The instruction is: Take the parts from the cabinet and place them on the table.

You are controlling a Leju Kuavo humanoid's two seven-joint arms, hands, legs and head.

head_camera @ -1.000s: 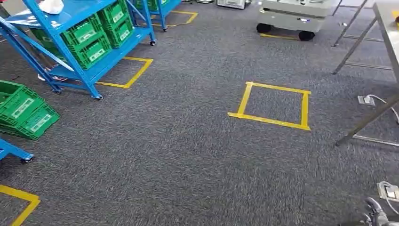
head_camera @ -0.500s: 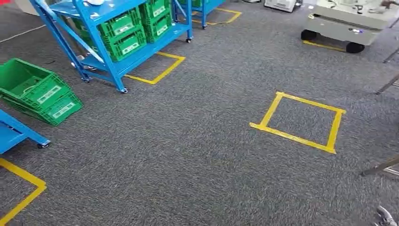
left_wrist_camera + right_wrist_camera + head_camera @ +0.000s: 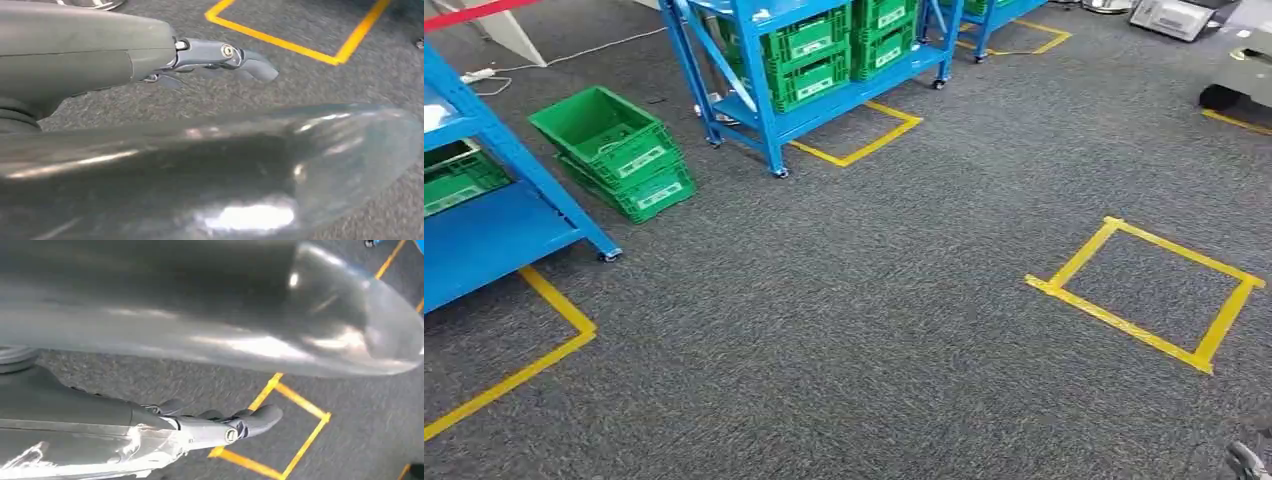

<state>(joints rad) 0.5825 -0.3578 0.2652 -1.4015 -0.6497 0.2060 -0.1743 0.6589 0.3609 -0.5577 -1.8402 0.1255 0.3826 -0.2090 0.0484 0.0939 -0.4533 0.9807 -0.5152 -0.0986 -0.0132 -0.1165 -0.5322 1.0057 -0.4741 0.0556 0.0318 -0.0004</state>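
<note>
A blue wheeled cabinet [image 3: 824, 110] stands at the back with green crates [image 3: 809, 55] on its shelves. A second blue cabinet [image 3: 494, 230] fills the near left, with a green crate [image 3: 459, 180] on its shelf and something white [image 3: 434, 115] above it. My left hand [image 3: 220, 60] hangs over the carpet, fingers stretched out and holding nothing. My right hand [image 3: 220, 422] also hangs beside my body with its fingers extended and nothing in them; a bit of it shows at the head view's lower right corner [image 3: 1244, 462].
Two stacked green crates [image 3: 614, 150] sit on the grey carpet between the cabinets. A yellow tape square [image 3: 1149, 295] marks the floor at right, and more yellow tape [image 3: 534, 350] runs under the near cabinet. A grey wheeled machine [image 3: 1239, 70] stands at the far right.
The whole picture has slid rightward: my view has turned left. The table legs at right have left the frame, and the near blue cabinet has come in at left.
</note>
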